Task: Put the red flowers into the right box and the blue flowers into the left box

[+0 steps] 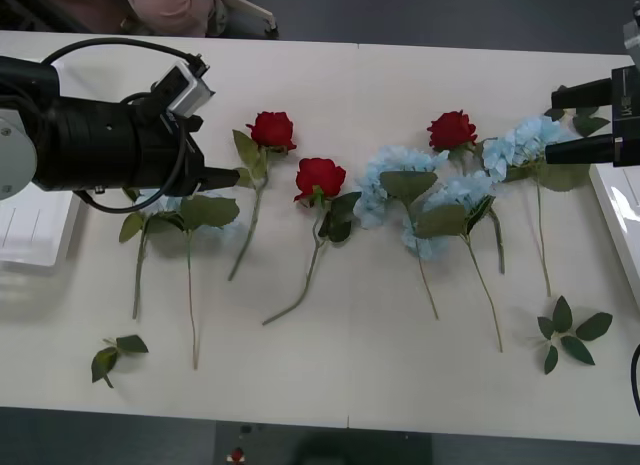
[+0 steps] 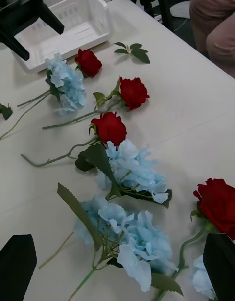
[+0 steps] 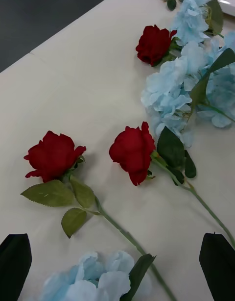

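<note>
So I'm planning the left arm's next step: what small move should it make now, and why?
Probably lower the open left gripper onto the blue flower right under it; the left box is close by, and nothing is held yet.

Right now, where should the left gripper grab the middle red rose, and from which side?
Grip the middle rose on its bare stem below the leaves, coming straight down from above with the fingers across it. The stem lies flat on the table with open space on both sides, while the bloom is soft. The left gripper is open nearby.
</note>
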